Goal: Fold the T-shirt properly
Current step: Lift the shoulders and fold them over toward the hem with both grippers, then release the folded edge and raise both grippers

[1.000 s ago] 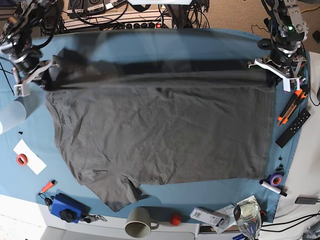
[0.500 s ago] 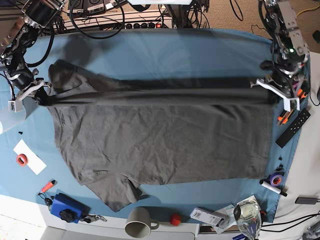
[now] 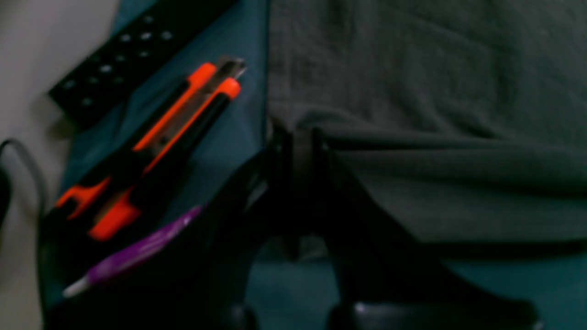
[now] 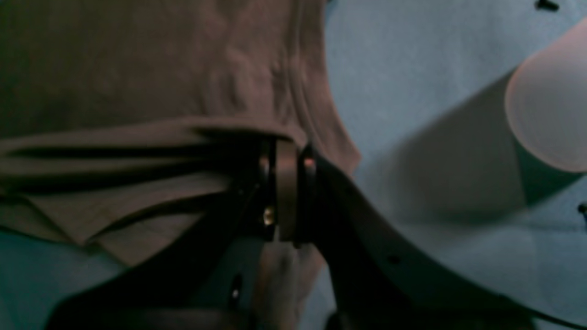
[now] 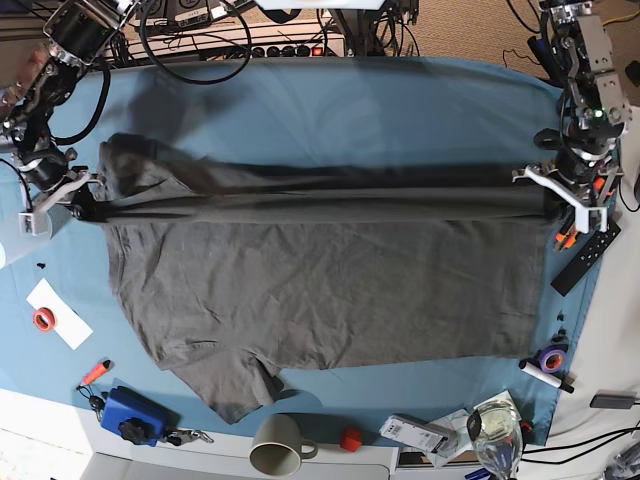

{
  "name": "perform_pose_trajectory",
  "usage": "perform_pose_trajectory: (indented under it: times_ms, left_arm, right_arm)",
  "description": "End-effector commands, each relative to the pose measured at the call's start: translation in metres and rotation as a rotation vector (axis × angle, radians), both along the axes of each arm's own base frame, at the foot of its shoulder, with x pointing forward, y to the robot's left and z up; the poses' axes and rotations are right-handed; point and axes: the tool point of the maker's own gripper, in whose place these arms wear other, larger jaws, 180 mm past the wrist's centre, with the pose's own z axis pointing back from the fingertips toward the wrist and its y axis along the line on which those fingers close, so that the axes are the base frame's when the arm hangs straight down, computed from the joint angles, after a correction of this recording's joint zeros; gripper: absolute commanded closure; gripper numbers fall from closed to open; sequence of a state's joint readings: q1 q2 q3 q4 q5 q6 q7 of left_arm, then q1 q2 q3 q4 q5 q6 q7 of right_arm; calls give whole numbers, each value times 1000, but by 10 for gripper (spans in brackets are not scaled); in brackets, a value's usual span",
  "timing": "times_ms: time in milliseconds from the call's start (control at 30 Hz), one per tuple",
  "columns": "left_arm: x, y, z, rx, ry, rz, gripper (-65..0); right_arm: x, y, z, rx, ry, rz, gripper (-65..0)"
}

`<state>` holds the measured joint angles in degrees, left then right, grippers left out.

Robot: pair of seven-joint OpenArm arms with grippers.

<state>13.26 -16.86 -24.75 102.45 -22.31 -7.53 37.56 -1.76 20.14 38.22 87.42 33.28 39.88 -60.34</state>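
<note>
Lab bench: tangled cables (image 5: 200,40), remote control (image 5: 290,48), utility knives (image 3: 151,146).

We see the T-shirt (image 5: 320,280) as soft, matt, wrinkled grey cotton on a smooth blue-teal table cloth (image 5: 330,100). The remote (image 5: 585,255) looks matt black plastic; the mug (image 5: 278,445) looks smooth and ceramic.

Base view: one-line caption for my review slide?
Both end effectors pinch the T-shirt edge, stretching a fold across the blue tablecloth.
</note>
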Motion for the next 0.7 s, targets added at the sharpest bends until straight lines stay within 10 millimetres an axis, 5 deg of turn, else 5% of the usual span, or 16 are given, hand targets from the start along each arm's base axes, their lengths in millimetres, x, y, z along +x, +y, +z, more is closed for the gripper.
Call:
perform_pose_trajectory:
  times_ms: [0,400,667]
  left_arm:
    - [12,12,16,42,-52,19,0]
    - [56,21,-2,-31,-29,33,0]
    - [63,20,-1,-40,-28,29,0]
  right_arm:
    - [13,-9,20,-45,-59,-4,0]
    - [56,-2,37,-126,-122,6,0]
    - [86,-10,16,19,-106,-57,0]
